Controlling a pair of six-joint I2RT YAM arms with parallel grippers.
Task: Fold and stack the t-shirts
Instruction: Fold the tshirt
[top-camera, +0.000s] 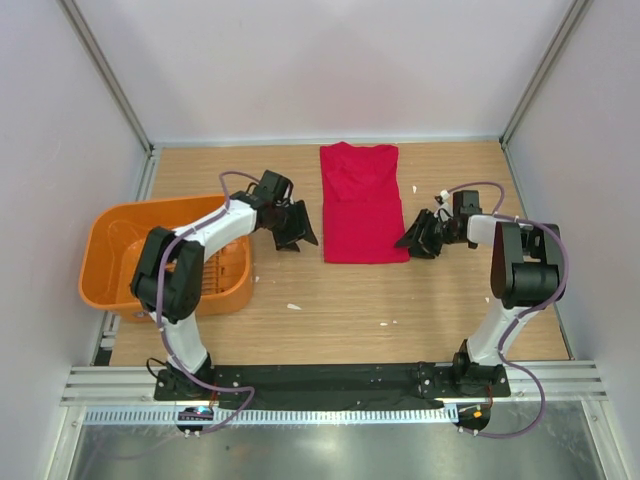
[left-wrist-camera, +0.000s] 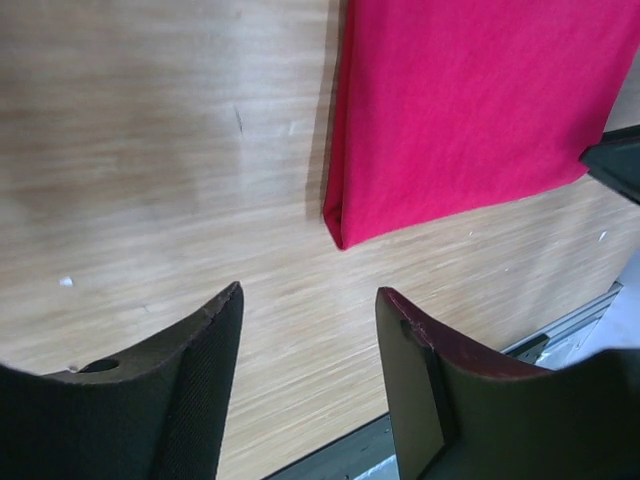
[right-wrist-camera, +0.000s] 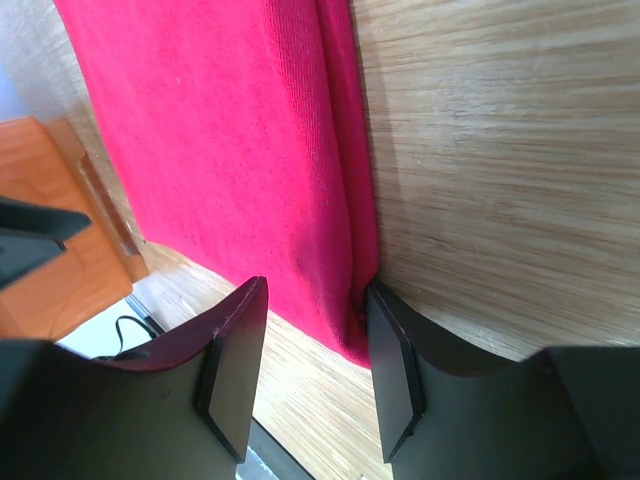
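Note:
The red t-shirt (top-camera: 360, 203) lies folded into a long narrow strip at the middle back of the wooden table, collar end far. My left gripper (top-camera: 297, 232) is open and empty just left of the shirt's near left corner (left-wrist-camera: 345, 225), not touching it. My right gripper (top-camera: 416, 240) is open at the shirt's near right corner (right-wrist-camera: 340, 290); its jaws straddle the folded edge without closing on it. The shirt fills the upper right of the left wrist view and the upper left of the right wrist view.
An orange slotted basket (top-camera: 110, 270) sits at the left edge, under the left arm. It also shows in the right wrist view (right-wrist-camera: 40, 300). Small white specks lie on the table. The black base rail runs along the near edge.

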